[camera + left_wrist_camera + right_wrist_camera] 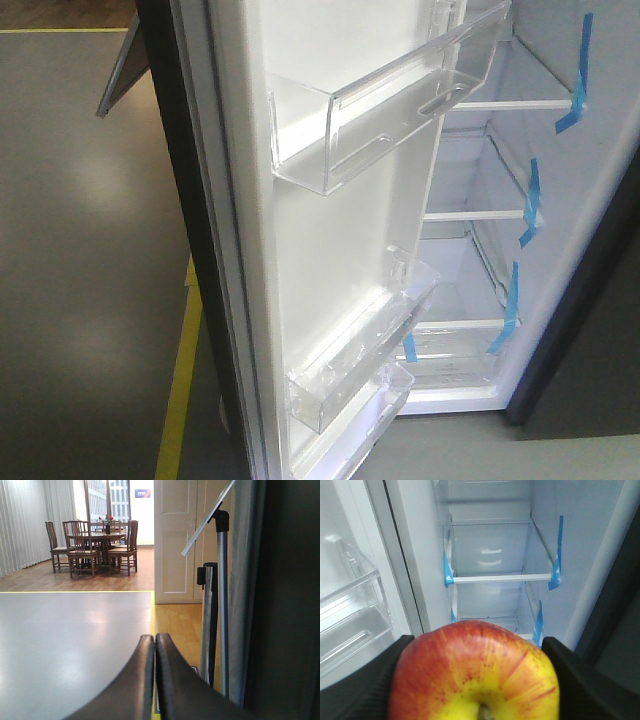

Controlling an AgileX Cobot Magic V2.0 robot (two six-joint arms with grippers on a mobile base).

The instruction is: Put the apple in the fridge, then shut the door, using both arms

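Note:
In the right wrist view my right gripper (476,647) is shut on the apple (470,670), red with a yellow patch round the stem, held in front of the open fridge (490,550). Its white inside shows shelves marked with blue tape (555,555). In the front view the door (330,250) stands open at the left, white lining with clear plastic bins (380,110); the fridge's inside (480,230) lies at the right. My left gripper (154,639) is shut and empty, next to the door's dark outer face (290,600). Neither gripper shows in the front view.
Grey floor with a yellow line (180,390) lies left of the door. In the left wrist view a metal stand (220,595) rises by the door's edge, with a white cabinet (177,540) behind and a dining table with chairs (95,545) far off.

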